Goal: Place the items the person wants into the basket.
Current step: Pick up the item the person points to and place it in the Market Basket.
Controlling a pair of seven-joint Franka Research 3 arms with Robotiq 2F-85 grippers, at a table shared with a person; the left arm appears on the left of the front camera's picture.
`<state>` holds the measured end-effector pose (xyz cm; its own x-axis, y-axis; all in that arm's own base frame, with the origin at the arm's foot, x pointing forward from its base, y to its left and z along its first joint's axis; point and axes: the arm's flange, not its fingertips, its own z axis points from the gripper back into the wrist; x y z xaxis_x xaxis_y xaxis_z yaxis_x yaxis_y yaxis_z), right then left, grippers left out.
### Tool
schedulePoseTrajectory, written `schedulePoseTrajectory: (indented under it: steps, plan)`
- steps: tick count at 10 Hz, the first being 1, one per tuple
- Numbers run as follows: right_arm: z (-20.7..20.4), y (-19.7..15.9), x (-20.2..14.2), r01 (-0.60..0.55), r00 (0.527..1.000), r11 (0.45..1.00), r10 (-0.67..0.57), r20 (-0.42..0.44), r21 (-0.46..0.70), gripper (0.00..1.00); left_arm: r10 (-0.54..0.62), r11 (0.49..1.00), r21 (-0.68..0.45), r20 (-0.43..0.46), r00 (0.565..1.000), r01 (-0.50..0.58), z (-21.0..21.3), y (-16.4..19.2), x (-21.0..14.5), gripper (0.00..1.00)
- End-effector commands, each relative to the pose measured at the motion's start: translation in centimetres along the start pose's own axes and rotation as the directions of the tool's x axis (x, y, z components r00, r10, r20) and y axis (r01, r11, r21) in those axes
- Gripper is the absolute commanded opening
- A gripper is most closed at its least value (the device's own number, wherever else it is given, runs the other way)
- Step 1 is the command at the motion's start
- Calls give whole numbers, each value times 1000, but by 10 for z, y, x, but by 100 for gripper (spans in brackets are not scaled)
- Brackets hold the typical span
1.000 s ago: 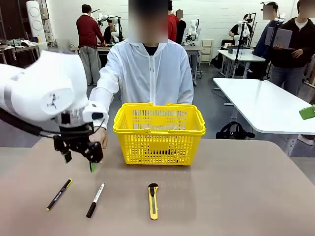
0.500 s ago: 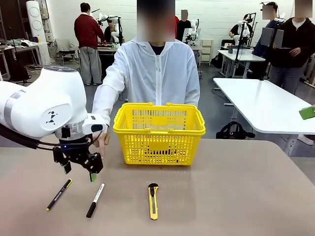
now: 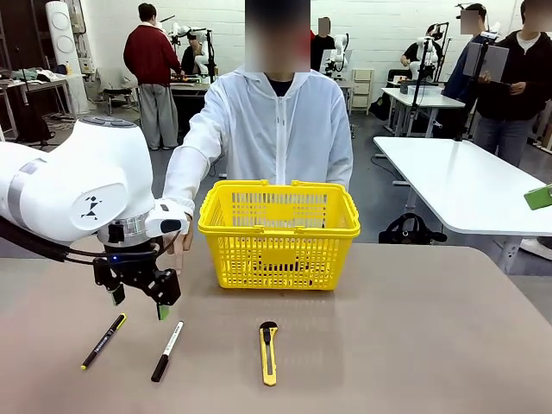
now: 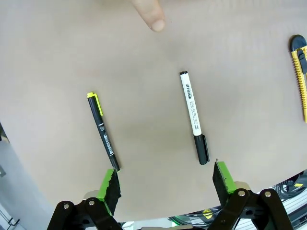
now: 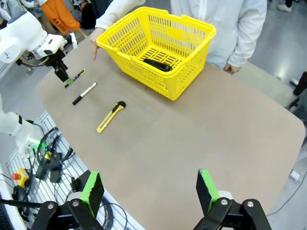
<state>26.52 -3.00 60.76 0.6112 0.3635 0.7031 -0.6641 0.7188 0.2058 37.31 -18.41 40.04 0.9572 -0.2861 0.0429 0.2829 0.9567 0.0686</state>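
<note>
Front view: left arm hides person's hand [image 3: 178,242]; left pincer [image 3: 138,304] wide open, empty, above slim marker [image 3: 167,351]; lattice basket [image 3: 279,231] contents unclear.

the front view faces across the bench [image 3: 414,345] toward the person [image 3: 267,129]. the left wrist view looks straight down, close above the marker [image 4: 194,116]. the right wrist view looks from high and far, sharing marker and basket [image 5: 160,45] with the front.

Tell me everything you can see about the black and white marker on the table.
The marker is slim, with a white barrel carrying small black print and a black cap with a clip; it looks like plastic. It lies flat on the bare tan table, between the black pen with yellow ends and the yellow utility knife. Nothing touches it. The left end effector hangs open above, and a fingertip rests beyond.
</note>
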Motion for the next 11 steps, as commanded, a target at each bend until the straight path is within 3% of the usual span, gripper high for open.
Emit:
schedulePoseTrajectory:
  steps: [1, 5, 8, 11]
  plan:
    - [-2, -2, -1, -7, 1000, 1000, 7, 1, 7, 100, 0, 1000, 0, 0, 1000, 0, 0, 0, 0, 100]
    - [-2, -2, -1, -7, 1000, 1000, 7, 1, 7, 100, 22, 998, -59, 26, 999, -21, -41, -25, -17, 100]
    - [-2, -2, -1, -7, 1000, 1000, 7, 1, 7, 100, 38, 999, -35, -33, 999, -39, -74, -39, -12, 100]
    - [-2, -2, -1, -7, 1000, 1000, 7, 1, 7, 100, 56, 997, -56, -18, 998, -57, -88, -44, -7, 100]
